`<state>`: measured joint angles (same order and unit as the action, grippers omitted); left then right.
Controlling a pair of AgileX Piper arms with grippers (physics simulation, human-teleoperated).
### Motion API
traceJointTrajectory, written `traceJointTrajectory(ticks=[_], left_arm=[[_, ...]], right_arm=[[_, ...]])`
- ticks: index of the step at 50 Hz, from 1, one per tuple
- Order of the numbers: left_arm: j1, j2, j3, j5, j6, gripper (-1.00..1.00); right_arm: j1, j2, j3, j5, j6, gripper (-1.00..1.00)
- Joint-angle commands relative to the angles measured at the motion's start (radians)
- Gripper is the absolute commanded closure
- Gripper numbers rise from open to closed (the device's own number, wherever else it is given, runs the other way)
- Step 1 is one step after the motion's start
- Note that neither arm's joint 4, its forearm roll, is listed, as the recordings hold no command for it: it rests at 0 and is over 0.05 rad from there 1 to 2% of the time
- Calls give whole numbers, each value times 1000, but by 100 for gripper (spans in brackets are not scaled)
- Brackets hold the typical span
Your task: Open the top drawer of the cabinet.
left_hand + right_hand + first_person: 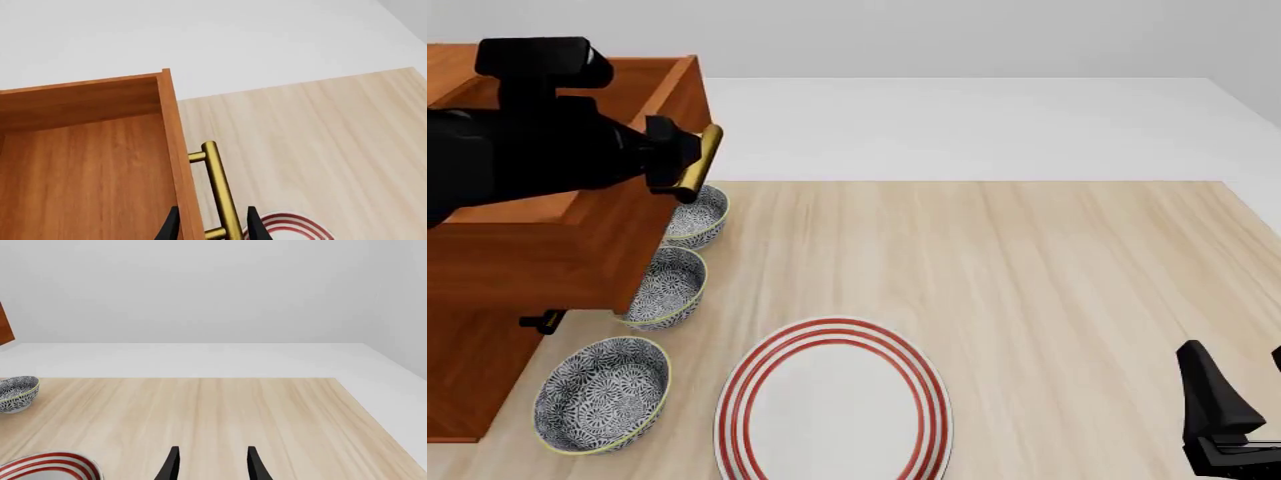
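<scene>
Now showing the top drawer (594, 255) standing pulled well out of the cabinet (467, 375) at the left edge of the front view, hanging forward over the table (1041, 280) with its bare wooden inside facing up. Carrying the brass bar handle (703, 158) on the drawer's outer face, at the end nearest the table's middle.

Reaching over the open drawer from the left with the black left arm (521, 155), and setting the left gripper (213, 229) right at that handle. Straddling the bar and the drawer's thin front panel, one dark fingertip (171, 227) on the inner side of the panel, the other on the outer side of the bar. Keeping the jaws apart, not pinching; not showing clearly whether either finger is touching the brass.

Resting low at the near right corner of the table with the right gripper (213, 467), well apart from the cabinet, fingers spread and holding nothing.

Lying in a row just beside the cabinet, three patterned bowls: the far bowl (698, 215) partly under the drawer's handle end, the middle bowl (667, 285) beneath the drawer's edge, the near bowl (601, 395) closest to the camera. Sitting next to the near bowl, toward the table's middle, a white plate (737, 400) with red rings.
</scene>
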<state>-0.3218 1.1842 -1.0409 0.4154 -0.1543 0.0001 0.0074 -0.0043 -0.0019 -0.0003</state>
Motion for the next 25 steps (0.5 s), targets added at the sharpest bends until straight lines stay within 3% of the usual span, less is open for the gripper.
traceJointTrajectory(ticks=[1, 25], left_arm=[[-37, 11, 29, 1, 29, -100], [-64, 0, 33, 1, 11, -100]], right_arm=[[0, 0, 0, 0, 0, -100], [0, 0, 0, 0, 0, -100]])
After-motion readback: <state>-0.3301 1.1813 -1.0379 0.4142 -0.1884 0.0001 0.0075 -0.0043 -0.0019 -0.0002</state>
